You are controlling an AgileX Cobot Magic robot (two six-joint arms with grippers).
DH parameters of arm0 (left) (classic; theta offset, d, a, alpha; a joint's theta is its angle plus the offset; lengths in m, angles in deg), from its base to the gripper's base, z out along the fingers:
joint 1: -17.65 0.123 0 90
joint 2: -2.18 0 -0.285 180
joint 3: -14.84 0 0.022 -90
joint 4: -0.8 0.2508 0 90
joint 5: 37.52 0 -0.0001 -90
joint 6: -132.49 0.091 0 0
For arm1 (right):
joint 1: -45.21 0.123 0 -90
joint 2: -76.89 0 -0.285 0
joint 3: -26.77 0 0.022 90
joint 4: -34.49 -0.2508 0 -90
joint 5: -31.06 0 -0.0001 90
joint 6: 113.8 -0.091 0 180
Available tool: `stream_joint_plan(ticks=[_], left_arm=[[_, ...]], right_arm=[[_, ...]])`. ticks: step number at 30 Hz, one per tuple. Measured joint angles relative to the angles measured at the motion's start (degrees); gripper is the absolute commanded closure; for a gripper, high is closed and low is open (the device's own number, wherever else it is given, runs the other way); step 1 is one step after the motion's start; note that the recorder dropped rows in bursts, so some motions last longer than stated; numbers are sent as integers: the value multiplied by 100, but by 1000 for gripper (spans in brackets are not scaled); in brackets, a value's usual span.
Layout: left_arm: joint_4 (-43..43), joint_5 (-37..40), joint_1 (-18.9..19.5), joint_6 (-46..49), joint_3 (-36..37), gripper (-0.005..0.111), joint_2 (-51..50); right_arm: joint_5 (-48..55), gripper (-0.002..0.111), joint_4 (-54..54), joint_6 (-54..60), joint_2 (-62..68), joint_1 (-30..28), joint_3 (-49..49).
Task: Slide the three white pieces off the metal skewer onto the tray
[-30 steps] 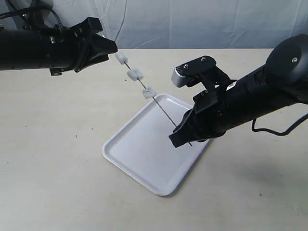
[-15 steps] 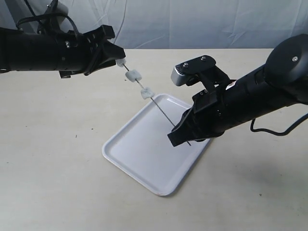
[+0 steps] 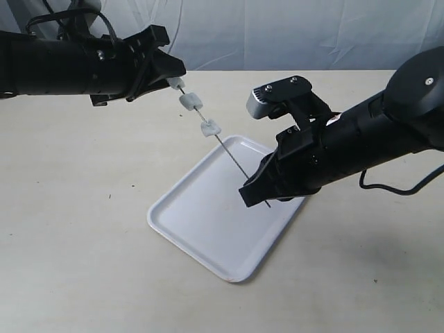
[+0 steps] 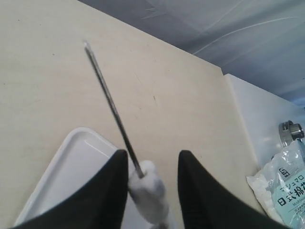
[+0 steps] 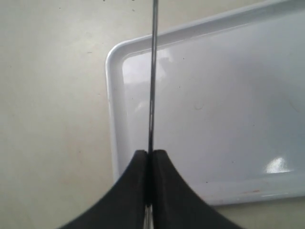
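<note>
The metal skewer (image 3: 232,158) slants up from my right gripper (image 3: 251,196), which is shut on its lower end over the tray (image 3: 187,222). The three white pieces (image 3: 190,102) are strung along its upper part, apart from one another. My left gripper (image 3: 173,71) is at the top end, open, around the uppermost piece. In the left wrist view a white piece (image 4: 151,190) sits between the open fingers (image 4: 110,191) of the left gripper (image 4: 152,155), with the skewer (image 4: 110,105) running away from it. In the right wrist view the right gripper (image 5: 150,155) pinches the skewer (image 5: 153,71) above the tray (image 5: 214,95).
The tray lies on a pale tabletop (image 3: 83,229) with a grey cloth backdrop (image 3: 277,35) behind. In the left wrist view a bag of marshmallows (image 4: 283,186) lies beyond the table edge, on a white surface (image 4: 257,119).
My left gripper has moved right along the skewer's top end, and its jaws now flank the uppermost piece. The right gripper with the skewer has shifted slightly left.
</note>
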Motion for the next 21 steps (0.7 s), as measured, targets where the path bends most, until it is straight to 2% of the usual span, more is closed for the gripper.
stream_joint_plan(ticks=[3,6,14,21], left_arm=[[0,-40,-9,-10,0,96,0],[-14,-61,-9,-33,0,104,-8],[-93,-50,-19,-56,0,107,-8],[13,20,-75,-56,-131,107,-21]], right_arm=[[11,109,-54,41,-14,0,0],[22,109,-54,54,-27,0,0],[42,109,169,-59,-27,0,0],[352,109,774,-671,-41,0,-51]])
